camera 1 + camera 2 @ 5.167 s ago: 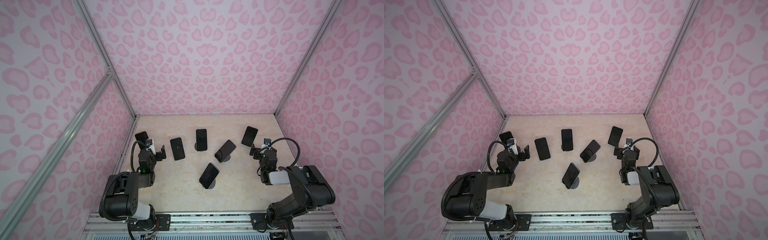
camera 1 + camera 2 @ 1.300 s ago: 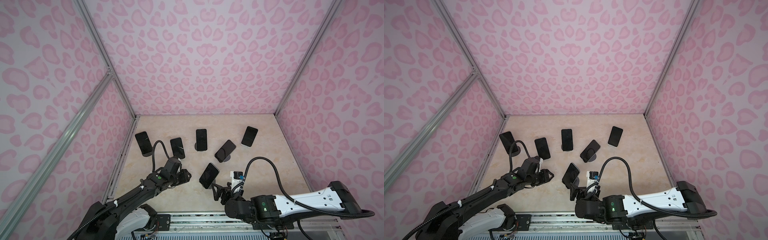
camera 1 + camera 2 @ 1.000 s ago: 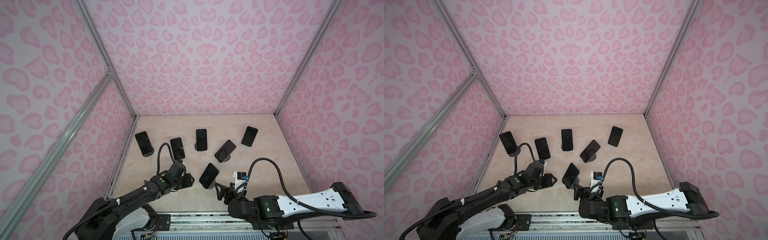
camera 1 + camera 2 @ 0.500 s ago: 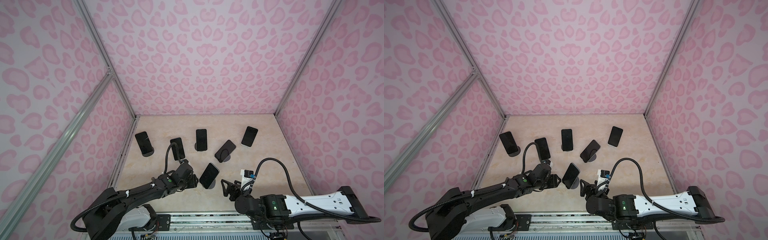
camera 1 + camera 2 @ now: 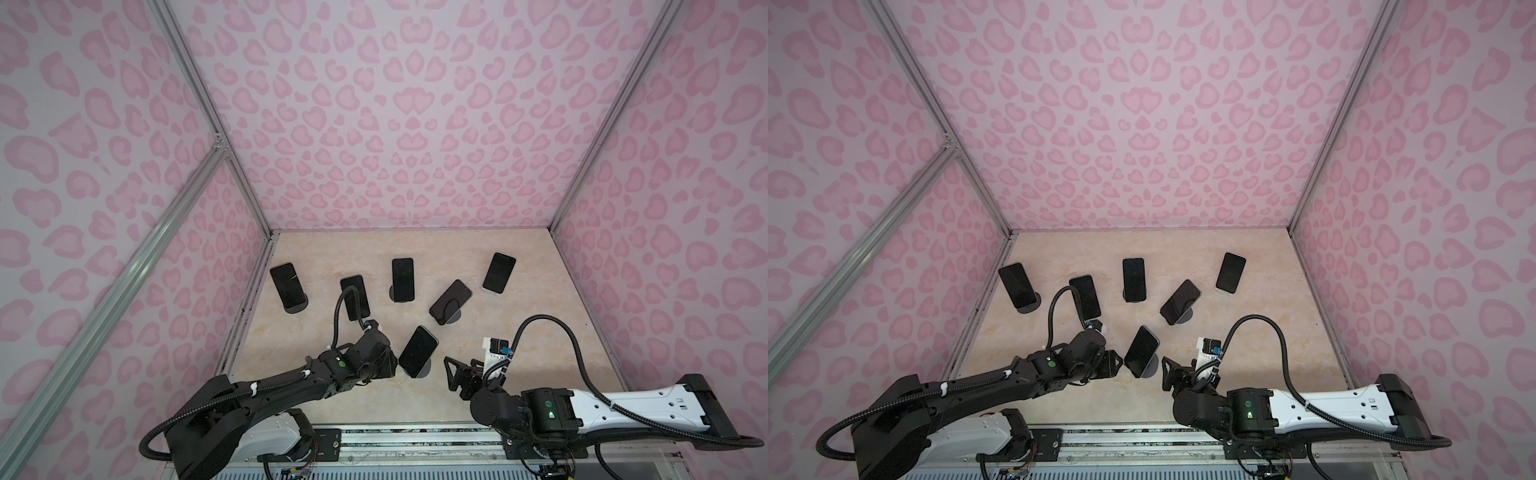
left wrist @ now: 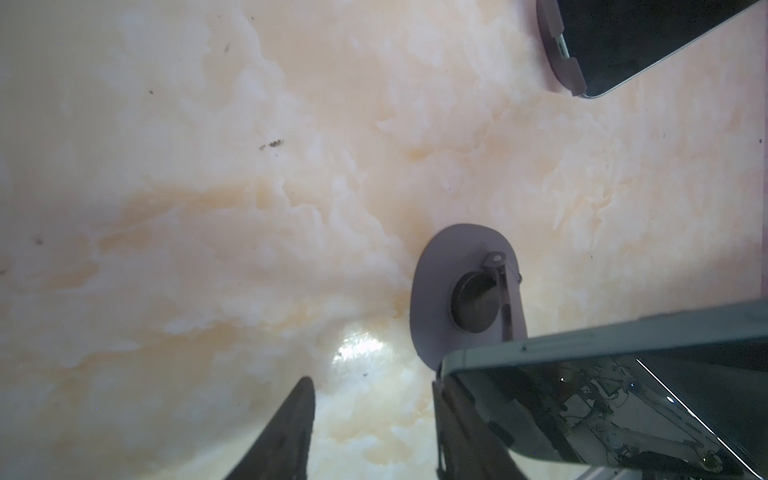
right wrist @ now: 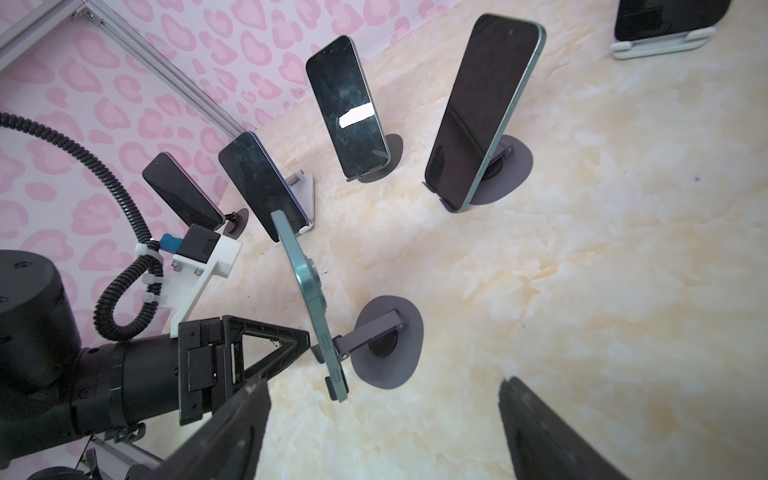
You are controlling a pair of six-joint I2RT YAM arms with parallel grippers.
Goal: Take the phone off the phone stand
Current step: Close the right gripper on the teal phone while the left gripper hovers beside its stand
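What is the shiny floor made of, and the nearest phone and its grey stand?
Tabletop: looks like polished cream marble or a marble-print sheet, veined, with a glare spot. Phone: glossy glass front mirroring its surroundings; teal frame, probably metal. Stand: matte grey, plastic or painted metal; unclear.

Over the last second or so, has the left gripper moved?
Yes. In a top view the left gripper has moved right, up beside the left edge of the near phone, which stayed on its stand.

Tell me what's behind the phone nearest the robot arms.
A grey stand props the phone: a hinged arm on an oval base. In both top views the phone covers most of it.
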